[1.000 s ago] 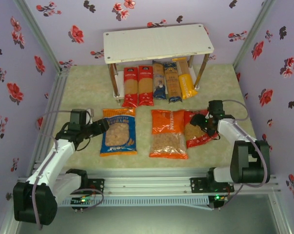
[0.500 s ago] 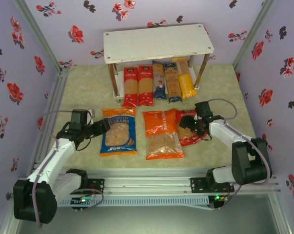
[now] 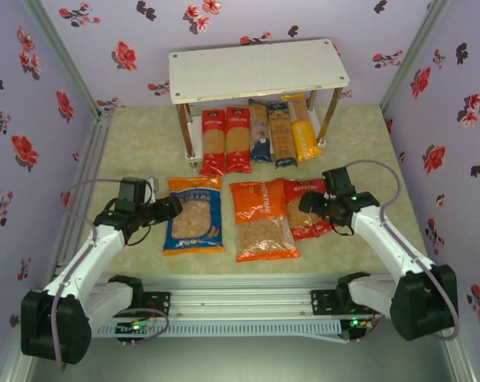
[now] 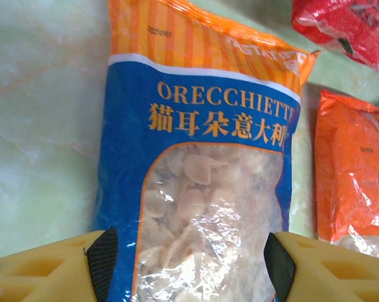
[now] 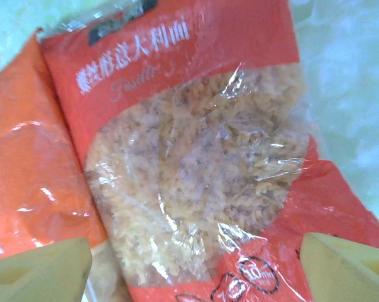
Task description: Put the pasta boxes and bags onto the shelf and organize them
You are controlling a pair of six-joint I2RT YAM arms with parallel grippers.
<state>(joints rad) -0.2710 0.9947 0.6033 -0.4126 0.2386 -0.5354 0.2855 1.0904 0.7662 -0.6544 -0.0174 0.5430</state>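
White boards on metal legs are forming the shelf [image 3: 258, 70], which is standing at the far end of the table [image 3: 136, 143], close to the flowered back wall [image 3: 247, 24]. Five spaghetti packs [image 3: 258, 135] are lying side by side under its top board, touching one another. Their near ends are poking out past the front edge toward the arms.

A band of open tabletop is running between those ends and the three bags nearer the arms. The blue bag [image 3: 194, 215] is lying flat on the left, with a narrow strip of table separating it from the orange bag [image 3: 261, 220]. The orange bag's right edge is meeting the left edge of the red bag [image 3: 307, 208]; I cannot tell which one is lying on top.

The left gripper [image 3: 172, 208] is reaching to the blue bag's left edge. Its yellow fingers [image 4: 51, 270] are spread apart, with the bag's clear window showing between them. I cannot tell whether the pads are touching the plastic. The right gripper [image 3: 310, 200] is hanging over the red bag, its fingers [image 5: 38, 267] set wide apart and pinching nothing.

Free table is stretching left of the blue bag to the side wall and right of the red bag, where the right arm is crossing it. A thin strip is lying between the bags' near ends and the metal rail [image 3: 240, 298].
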